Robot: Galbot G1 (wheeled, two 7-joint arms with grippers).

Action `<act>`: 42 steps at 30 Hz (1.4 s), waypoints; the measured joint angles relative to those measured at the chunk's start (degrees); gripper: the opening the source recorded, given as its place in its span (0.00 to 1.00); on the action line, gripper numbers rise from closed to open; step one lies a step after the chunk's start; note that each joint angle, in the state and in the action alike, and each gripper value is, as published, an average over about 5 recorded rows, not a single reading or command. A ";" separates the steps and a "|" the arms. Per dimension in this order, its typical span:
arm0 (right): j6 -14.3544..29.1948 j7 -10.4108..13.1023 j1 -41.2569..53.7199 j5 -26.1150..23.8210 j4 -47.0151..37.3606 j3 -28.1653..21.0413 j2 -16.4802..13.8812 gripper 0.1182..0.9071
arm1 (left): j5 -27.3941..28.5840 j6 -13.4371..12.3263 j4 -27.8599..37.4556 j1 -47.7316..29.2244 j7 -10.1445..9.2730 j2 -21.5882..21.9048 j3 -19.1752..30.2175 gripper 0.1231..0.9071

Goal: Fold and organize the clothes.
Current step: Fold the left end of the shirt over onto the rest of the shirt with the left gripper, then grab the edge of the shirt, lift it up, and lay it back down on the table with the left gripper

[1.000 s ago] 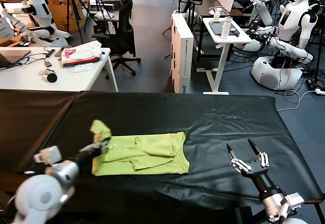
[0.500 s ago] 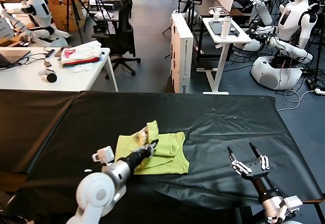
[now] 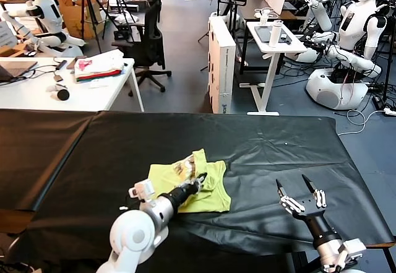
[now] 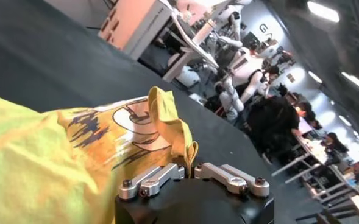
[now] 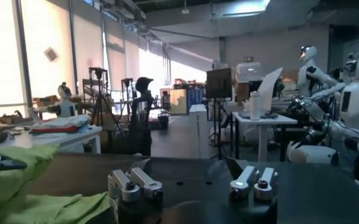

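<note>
Black tabletop point(image 3: 260, 143) | left end effector point(image 3: 199, 180) grips T-shirt point(image 3: 213, 189) | right end effector point(image 3: 298, 190) open

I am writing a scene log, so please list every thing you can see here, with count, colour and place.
Lime-yellow cotton T-shirt: one, partly folded, print showing, centre of the table.
Black cloth-covered table: one, black, across the foreground.
White side table: one, white, far left behind.
White-pink-red cloth pile: one, on the white side table.
Black office chair: one, black, behind.
White humanoid robots: several, white, background right and left.
Left gripper: one, shut on the lime-yellow cotton T-shirt.
Right gripper: one, open, above the table's right part.
</note>
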 joint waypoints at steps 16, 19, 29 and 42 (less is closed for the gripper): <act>-0.83 0.38 1.27 -1.21 -1.16 -1.76 -0.39 1.00 | 6.98 0.00 6.39 -0.65 3.26 -4.52 1.74 0.09; -1.10 0.49 1.65 -1.31 -1.53 -2.14 -0.84 1.00 | 7.83 0.00 6.72 -0.09 3.42 -5.31 2.37 0.20; -1.14 0.29 4.05 -2.69 -3.42 -5.20 -3.71 1.00 | 9.18 0.00 4.41 2.74 3.02 -7.76 4.81 0.94; 1.24 -8.09 9.39 -15.09 -3.28 -18.00 -15.67 1.00 | 14.66 0.01 -3.97 4.73 6.11 -6.57 -1.43 1.00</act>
